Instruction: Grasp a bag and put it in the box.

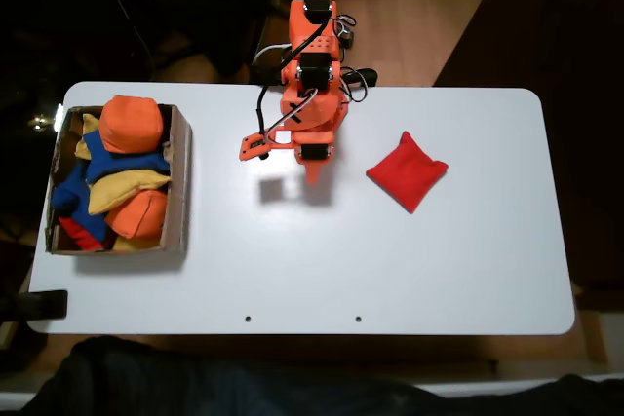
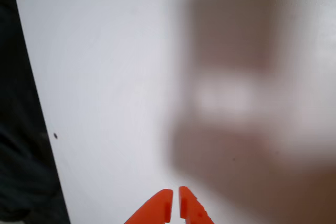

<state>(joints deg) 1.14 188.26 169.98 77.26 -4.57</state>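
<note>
Currently, the fingers (image 2: 175, 203) are being held nearly together, gripping nothing, over bare white counter (image 2: 105, 77); in the fixed view the arm (image 1: 312, 85) is being kept folded near the counter's far edge, presumably as a start pose before any reach. The bag (image 1: 408, 170) is lying flat on the counter, to the right of the arm and well apart from the box (image 1: 180, 182) at the left, which is already being filled with orange, blue and yellow beanbags. The bag is showing as a bright red, softly stuffed square with 4 pointed corners, turned diamond-wise.
</note>
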